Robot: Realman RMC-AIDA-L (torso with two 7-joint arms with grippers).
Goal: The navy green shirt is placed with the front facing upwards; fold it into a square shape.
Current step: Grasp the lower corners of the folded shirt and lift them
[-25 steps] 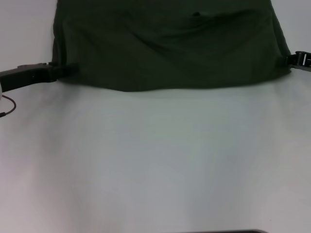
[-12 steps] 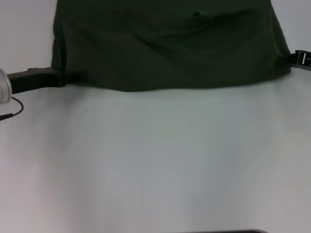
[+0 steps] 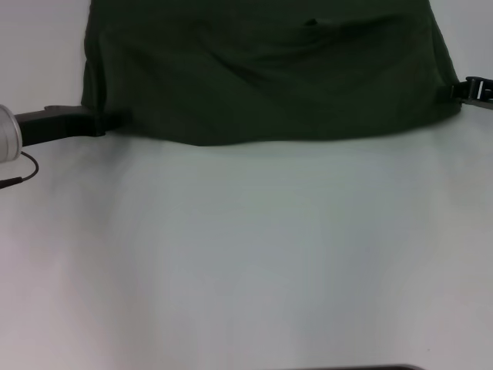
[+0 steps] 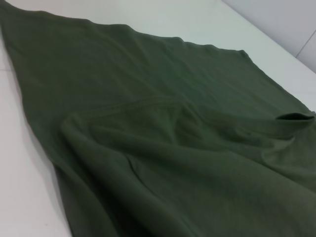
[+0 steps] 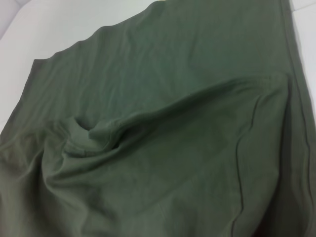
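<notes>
Bare lab-like setup: plain white table (image 3: 246, 262), pale wall.

The top edge of the head view is cutting off the far part of the dark olive-green cotton shirt (image 3: 262, 69). The left gripper (image 3: 108, 121) is reaching under the cloth's edge, its jaws hidden. The right gripper (image 3: 462, 91) is running off the side, its jaws too small to tell. No lettering is showing.

The left gripper (image 3: 108, 121), at nine o'clock beside the olive green shirt (image 3: 266, 73), sits slightly farther in than a second ago, seemingly under the edge.
</notes>
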